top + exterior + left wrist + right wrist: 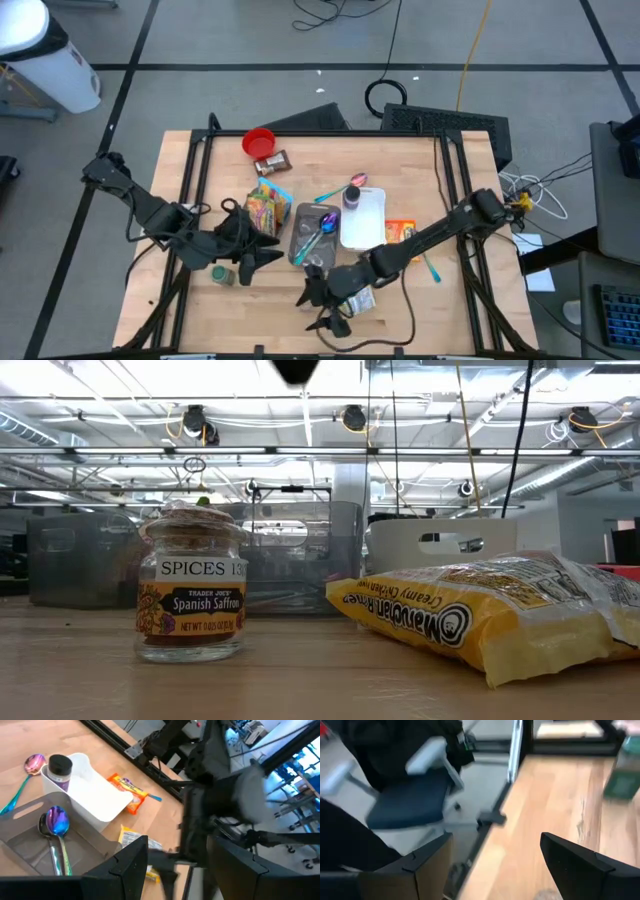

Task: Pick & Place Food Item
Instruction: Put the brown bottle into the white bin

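A yellow ramen packet (362, 300) (480, 620) (131, 837) lies flat near the table's front edge, partly under my right arm. A small glass saffron jar (222, 273) (192, 595) stands upright left of it. My right gripper (318, 308) (495, 870) hangs open just left of the packet, pointing toward the front left, with only bare table and the table edge between its fingers. My left gripper (268, 257) (185, 870) is open too, above the table beside the jar, facing my right arm, with nothing between its fingers.
A grey bin (310, 232) holding a shiny spoon (56, 820) and a white bin (366, 222) with a dark-lidded jar (60, 767) sit mid-table. Around them are an orange packet (400, 231), a colourful snack bag (265, 207), a brown packet (272, 161) and a red cup (259, 142).
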